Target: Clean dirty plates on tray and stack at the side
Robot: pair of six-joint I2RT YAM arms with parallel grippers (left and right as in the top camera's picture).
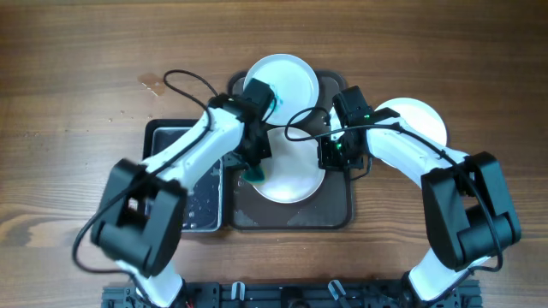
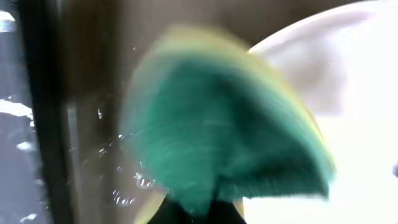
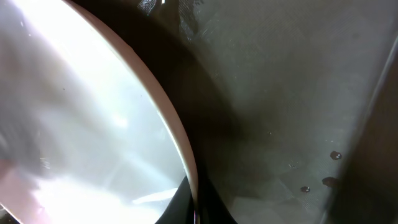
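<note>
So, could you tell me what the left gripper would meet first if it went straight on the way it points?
The left gripper holds a green sponge; pushed on, the sponge would probably press the plate near its edge, though blur hides depth.

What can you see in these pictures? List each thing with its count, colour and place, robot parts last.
plates: three, white; one mid-tray, one with a teal smear at the tray's far edge, one on the table right of the tray.
tray: one, dark grey-brown, centre of the table.
basin: one, black, wet, left of the tray.
sponge: one, green and yellow, at the mid-tray plate's left edge.
table: one, brown wood.
left gripper: one, black, holding the sponge.
right gripper: one, black, gripping the mid-tray plate's right rim.
</note>
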